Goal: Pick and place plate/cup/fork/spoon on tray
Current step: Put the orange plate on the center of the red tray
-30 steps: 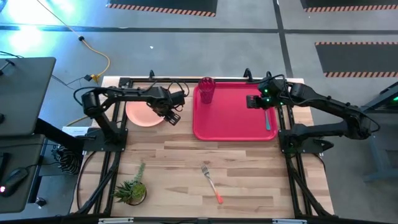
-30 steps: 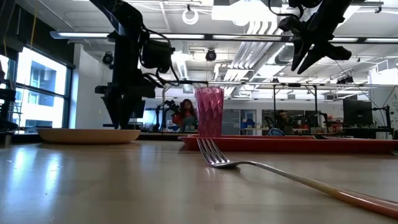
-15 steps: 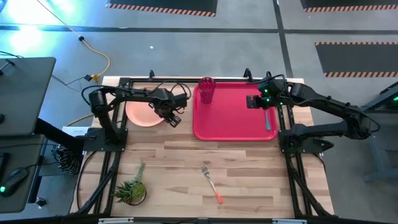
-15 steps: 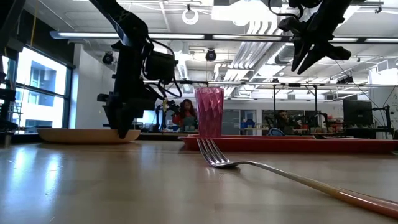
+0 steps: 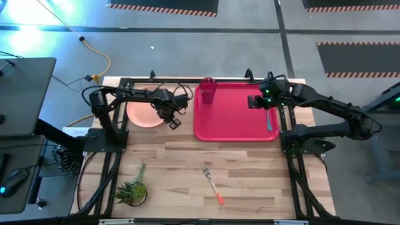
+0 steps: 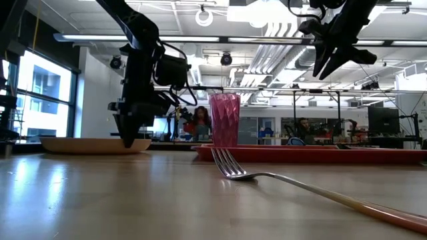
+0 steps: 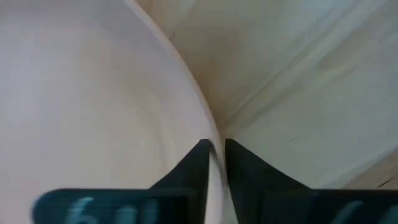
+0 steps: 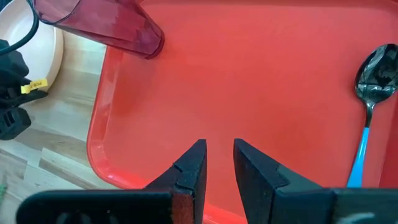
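Observation:
The peach-pink plate [image 5: 142, 114] lies flat on the wooden table, left of the red tray [image 5: 231, 128]. My left gripper [image 5: 169, 119] is down at the plate's right rim and shut on it. The dark red cup [image 5: 207, 90] stands upright in the tray's far left corner. The teal-handled spoon [image 5: 269, 119] lies along the tray's right side. My right gripper [image 5: 255, 102] hangs open above the tray [image 8: 249, 74], holding nothing. The orange-handled fork [image 5: 213, 183] lies on the table near the front edge. My left gripper pinches the plate's rim [image 7: 214, 138] on the side toward the tray, one finger inside the plate and one outside. The fingers [image 6: 128, 137] come from above, pointing down. The plate [image 6: 80, 144] still lies flat on the table.
A small potted plant [image 5: 131, 190] stands at the table's near left. Bare wood lies between the tray and the fork. A dark frame rail runs along the far edge behind the plate and tray.
My left gripper has come down at the plate's right rim until its fingertips reach table height, and its fingers have shut on the rim. The plate has not moved. My right gripper has kept still.

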Controlling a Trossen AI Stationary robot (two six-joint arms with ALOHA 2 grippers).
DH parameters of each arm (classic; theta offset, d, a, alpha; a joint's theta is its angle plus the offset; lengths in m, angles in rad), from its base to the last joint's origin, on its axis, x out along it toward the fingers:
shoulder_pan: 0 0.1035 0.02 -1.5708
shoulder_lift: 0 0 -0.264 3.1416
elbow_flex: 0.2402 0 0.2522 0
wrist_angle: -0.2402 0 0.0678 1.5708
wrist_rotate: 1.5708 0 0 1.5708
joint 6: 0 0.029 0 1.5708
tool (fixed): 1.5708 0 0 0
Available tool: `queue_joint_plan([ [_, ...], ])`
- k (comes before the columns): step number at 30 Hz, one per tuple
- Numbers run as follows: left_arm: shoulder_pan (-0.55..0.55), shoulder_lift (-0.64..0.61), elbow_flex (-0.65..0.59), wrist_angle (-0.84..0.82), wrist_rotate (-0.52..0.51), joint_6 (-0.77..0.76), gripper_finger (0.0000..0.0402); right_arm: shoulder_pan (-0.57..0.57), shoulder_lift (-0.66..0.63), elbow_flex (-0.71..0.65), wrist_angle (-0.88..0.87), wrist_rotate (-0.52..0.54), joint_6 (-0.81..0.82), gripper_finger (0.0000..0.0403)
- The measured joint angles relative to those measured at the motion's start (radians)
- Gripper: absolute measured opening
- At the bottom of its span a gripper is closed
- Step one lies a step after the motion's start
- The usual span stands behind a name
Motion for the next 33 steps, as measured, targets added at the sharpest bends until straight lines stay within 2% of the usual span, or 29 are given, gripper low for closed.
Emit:
queue_joint_plan([
  [3, 0.000, -0.001, 0.000, -0.009, -0.005, 0.018, 0.0009, 0.000, 0.000, 0.000, 0.000, 0.000, 0.000, 0.0071],
  [17, -0.030, -0.021, -0.001, -0.061, 0.016, 0.047, 0.0004, 0.000, 0.000, 0.000, 0.000, 0.000, 0.000, 0.0071],
  [24, -0.082, -0.128, -0.001, -0.078, 0.041, 0.047, 0.0004, 0.000, 0.000, 0.000, 0.001, 0.000, 0.000, 0.0071],
  [33, -0.128, -0.348, -0.001, -0.082, 0.071, -0.018, 0.0004, 0.000, 0.000, 0.000, 0.001, 0.004, 0.000, 0.0071],
])
